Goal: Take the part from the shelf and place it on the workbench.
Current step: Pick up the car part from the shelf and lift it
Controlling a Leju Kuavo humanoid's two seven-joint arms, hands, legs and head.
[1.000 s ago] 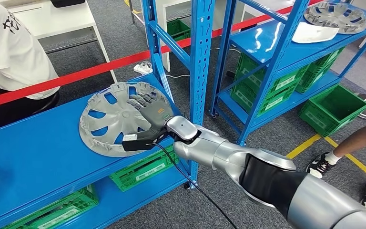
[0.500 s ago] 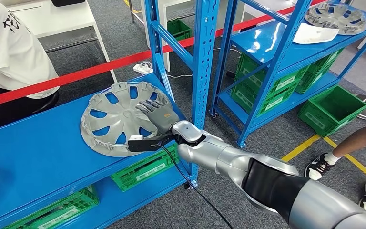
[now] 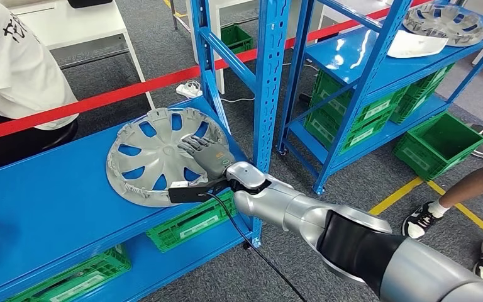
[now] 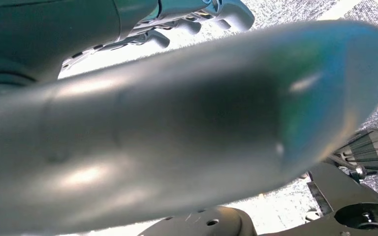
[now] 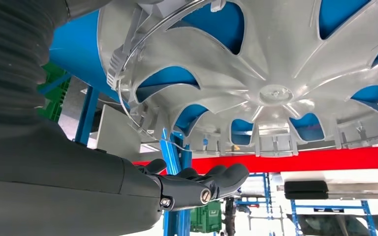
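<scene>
I see two blue shelf racks. The near one [image 3: 50, 207] is in front of me, and the far one [image 3: 377, 69] stands off to the right. On the top board of the near rack lies one big grey wheel cover [image 3: 154, 154], the part I have to take. It lies flat, close to the blue post [image 3: 267, 94] at the right end of that board.

My one silver arm [image 3: 327, 229] comes in from the lower right. It is my right arm. My right hand [image 3: 209, 157] hovers above the right side of the wheel cover, palm down, fingers stretched out toward the middle. From the right wrist view the fingers [image 5: 216, 179] look straight and close together, with the wheel cover [image 5: 275, 93] right by them. The hand is not wrapped around anything.

In the left wrist view I see my left hand [image 4: 192, 17], but a smooth grey shape covers most of it, so I cannot tell if it is wide or closed.

On the far rack lie one more grey wheel cover and one smooth white [image 3: 415, 43] panel.

I count about six green crates under the shelves; one [image 3: 437, 143] sits on the floor.

One red tape line [image 3: 119, 94] runs behind the racks.

One person in a white shirt [image 3: 12, 63] sits at the left. I see two feet in sneakers [image 3: 424, 217] at the right.
</scene>
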